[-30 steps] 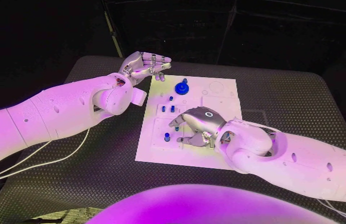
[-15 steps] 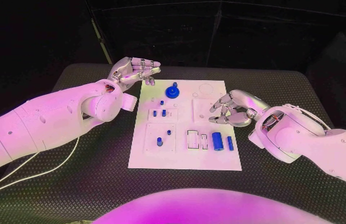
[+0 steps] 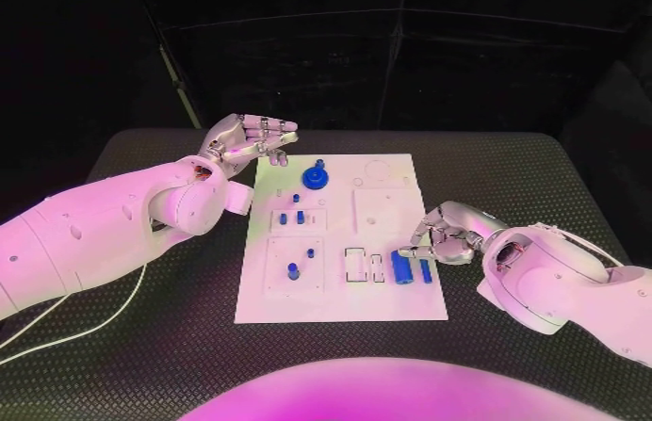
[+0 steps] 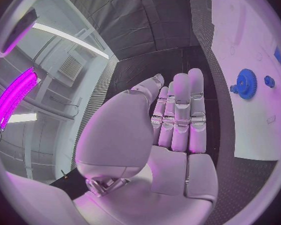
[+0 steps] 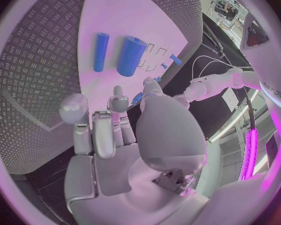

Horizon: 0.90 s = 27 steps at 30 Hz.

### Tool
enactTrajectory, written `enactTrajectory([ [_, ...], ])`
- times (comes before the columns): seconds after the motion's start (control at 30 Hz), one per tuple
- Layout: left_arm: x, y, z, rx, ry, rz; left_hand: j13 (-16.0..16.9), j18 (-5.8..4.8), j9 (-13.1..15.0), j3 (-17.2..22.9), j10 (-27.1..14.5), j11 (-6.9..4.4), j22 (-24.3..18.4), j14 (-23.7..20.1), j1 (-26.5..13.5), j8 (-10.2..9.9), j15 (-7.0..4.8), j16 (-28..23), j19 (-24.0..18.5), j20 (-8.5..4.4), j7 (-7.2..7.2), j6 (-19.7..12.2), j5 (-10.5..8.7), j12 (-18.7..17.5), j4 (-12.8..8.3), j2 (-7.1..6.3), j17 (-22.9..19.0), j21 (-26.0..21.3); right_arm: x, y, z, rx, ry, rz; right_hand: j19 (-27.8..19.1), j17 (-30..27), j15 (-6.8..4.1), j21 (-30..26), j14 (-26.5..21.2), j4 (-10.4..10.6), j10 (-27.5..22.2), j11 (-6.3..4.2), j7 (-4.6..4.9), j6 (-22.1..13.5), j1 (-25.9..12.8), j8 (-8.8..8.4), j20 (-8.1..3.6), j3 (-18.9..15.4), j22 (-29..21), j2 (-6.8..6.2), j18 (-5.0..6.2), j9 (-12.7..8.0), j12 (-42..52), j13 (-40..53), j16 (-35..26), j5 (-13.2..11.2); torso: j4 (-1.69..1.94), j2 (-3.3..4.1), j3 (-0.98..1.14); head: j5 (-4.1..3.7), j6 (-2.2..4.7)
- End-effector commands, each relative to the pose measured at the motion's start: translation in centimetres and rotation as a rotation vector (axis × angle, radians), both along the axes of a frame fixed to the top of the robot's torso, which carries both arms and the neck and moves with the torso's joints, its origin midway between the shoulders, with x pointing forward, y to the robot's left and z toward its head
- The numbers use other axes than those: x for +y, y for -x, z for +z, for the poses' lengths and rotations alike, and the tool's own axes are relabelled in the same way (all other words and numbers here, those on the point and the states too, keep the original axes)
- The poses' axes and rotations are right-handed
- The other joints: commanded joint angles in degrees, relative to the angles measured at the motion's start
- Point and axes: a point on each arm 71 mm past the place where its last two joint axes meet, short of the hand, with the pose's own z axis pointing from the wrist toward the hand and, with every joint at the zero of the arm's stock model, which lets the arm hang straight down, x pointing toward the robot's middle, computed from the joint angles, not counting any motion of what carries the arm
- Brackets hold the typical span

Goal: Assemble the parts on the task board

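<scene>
Head view, left to right: left hand (image 3: 249, 138) is raised at the far left corner of the task board (image 3: 387, 303), off the board's edge, fingers curled in together, nothing visibly in them. In left wrist view the fingers (image 4: 181, 112) lie side by side, extended, palm bare. Board lies flat mid-table. Blue gear (image 3: 316, 177) stands near the board's far edge, just beside the left hand; small blue pegs (image 3: 291, 218) sit below it, two more pegs (image 3: 292, 270) in the near-left block. Large blue cylinder (image 3: 402, 267) and thin blue rod (image 3: 425, 270) lie side by side near the board's right edge. Right hand (image 3: 446, 233) hovers right by them, fingers curled, holding nothing visible.
</scene>
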Motion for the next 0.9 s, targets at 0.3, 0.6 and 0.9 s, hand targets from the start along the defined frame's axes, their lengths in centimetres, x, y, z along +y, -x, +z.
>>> enactTrajectory([
  [0.3, 0.0, 0.0, -0.1, 0.006, 0.015, -0.004, -0.1, 0.73, -0.1, -0.4, -0.4, 0.13, -0.1, -0.2, -0.2, -0.3, 0.01, -0.4, -0.2, 0.19, 0.32, -0.1, -0.23, 0.4, 0.2, 0.42, -0.1, -0.4, 0.7, 0.6, -0.8, 0.012, 0.119, 0.007, 0.4, 1.3, -0.36, 0.6, 3.6, 0.0, 1.3, -0.38, -0.57, -1.0, -1.2, 3.97, -0.26, -1.9, 0.7, 0.24, -0.53, 2.3, 3.1, 4.5, 0.7, 0.3, -0.11, -0.11, -0.05, 0.09, -0.09],
  [0.6, -0.1, 0.0, -0.2, 0.008, 0.017, -0.008, -0.1, 0.73, -0.1, -0.4, -0.4, 0.13, -0.1, -0.2, -0.2, -0.3, 0.01, -0.4, -0.2, 0.19, 0.32, -0.1, -0.23, 0.4, 0.2, 0.42, -0.1, -0.4, 1.9, 0.8, -1.8, 0.031, 0.119, 0.039, 0.5, 1.5, -0.52, 0.8, 3.7, 0.0, 1.6, -0.61, -0.85, -1.2, -0.9, 5.86, -0.38, -2.2, 1.0, 0.62, -0.57, 3.5, 3.9, 5.9, 0.9, 0.9, 0.09, -0.04, -0.14, -0.18, -0.46],
  [0.9, 0.0, 0.1, -0.2, 0.009, 0.015, -0.007, -0.1, 0.73, -0.1, -0.4, -0.4, 0.14, -0.1, -0.2, -0.3, -0.3, 0.03, -0.4, -0.1, 0.21, 0.33, -0.1, -0.23, 0.4, 0.2, 0.45, -0.1, -0.4, 2.6, 1.1, -2.6, 0.064, 0.135, 0.072, 0.5, 1.9, -0.8, 0.9, 3.7, -0.1, 2.0, -0.97, -1.27, -1.2, 0.5, 7.92, -0.61, -2.1, 1.3, 1.24, -0.6, 4.8, 4.7, 7.3, 1.1, 1.6, 0.02, -0.01, -0.13, 0.01, -0.9],
])
